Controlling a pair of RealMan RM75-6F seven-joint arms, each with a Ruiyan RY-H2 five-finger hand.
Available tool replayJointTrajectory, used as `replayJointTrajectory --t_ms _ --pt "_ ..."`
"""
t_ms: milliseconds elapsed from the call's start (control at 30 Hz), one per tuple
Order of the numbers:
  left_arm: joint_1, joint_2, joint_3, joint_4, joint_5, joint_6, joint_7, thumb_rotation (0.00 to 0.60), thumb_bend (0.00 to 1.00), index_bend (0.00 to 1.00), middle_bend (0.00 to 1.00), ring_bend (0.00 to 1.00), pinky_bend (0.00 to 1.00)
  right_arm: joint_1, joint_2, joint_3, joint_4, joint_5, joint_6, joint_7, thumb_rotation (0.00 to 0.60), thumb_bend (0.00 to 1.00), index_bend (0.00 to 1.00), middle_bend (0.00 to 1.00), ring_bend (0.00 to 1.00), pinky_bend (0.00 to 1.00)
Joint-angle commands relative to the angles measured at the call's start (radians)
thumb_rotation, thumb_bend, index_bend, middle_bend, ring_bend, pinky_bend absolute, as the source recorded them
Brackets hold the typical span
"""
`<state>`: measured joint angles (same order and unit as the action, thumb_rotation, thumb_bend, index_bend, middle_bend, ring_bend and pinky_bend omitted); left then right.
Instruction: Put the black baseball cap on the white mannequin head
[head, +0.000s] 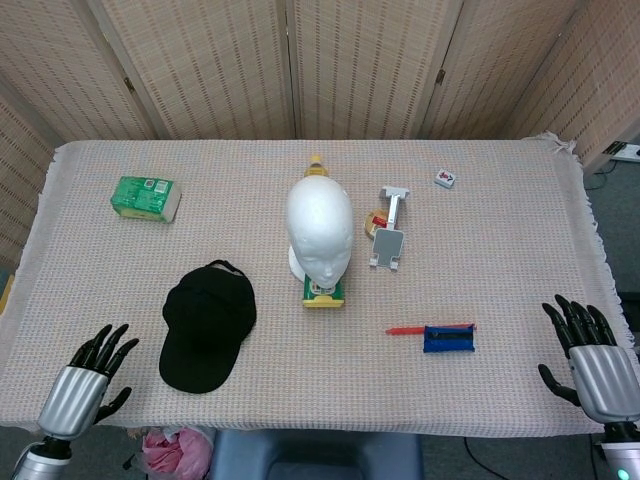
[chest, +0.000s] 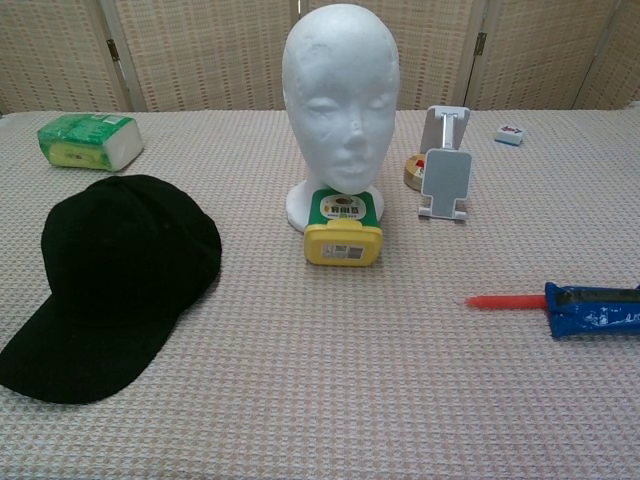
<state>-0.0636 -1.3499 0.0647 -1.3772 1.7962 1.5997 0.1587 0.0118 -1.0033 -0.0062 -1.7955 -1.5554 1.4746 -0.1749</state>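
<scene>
matt black cloth cap (chest: 115, 280), smooth white foam-like head (chest: 340, 95), woven tablecloth (chest: 330, 380)

Silver-backed left hand (head: 88, 382) and right hand (head: 592, 358) (black fingers).

I'm making out print on a few things, but none of it is reading clearly — the yellow-and-green tub (chest: 343, 228) in front of the mannequin head (chest: 340, 95) is showing a label with a barcode, and the green pack (chest: 89, 140) and the blue tube (chest: 592, 310) are showing only blurred marks.
</scene>
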Motion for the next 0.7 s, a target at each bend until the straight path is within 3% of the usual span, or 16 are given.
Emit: replayJointTrajectory --t_ms 33,167,700 --pt "0.023 -0.127 0.02 0.176 0.072 0.106 -0.073 0.6 0.26 0.28 0.18 0.12 0.31 0.006 -0.004 0.0 0.001 0.002 -0.01 -0.006 0.6 0.25 0.0 0.0 0.0 0.0" --pt "0.04 -0.182 0.031 0.268 0.082 0.134 -0.059 0.6 0.26 0.29 0.19 0.13 0.31 0.009 -0.007 0.002 0.002 0.005 -0.013 -0.01 0.6 0.25 0.0 0.0 0.0 0.0" --pt "0.042 -0.28 0.069 0.366 0.085 0.106 -0.054 0.6 0.26 0.35 0.27 0.24 0.4 0.004 -0.003 -0.007 0.0 -0.016 0.0 -0.006 0.6 0.25 0.0 0.0 0.0 0.0"
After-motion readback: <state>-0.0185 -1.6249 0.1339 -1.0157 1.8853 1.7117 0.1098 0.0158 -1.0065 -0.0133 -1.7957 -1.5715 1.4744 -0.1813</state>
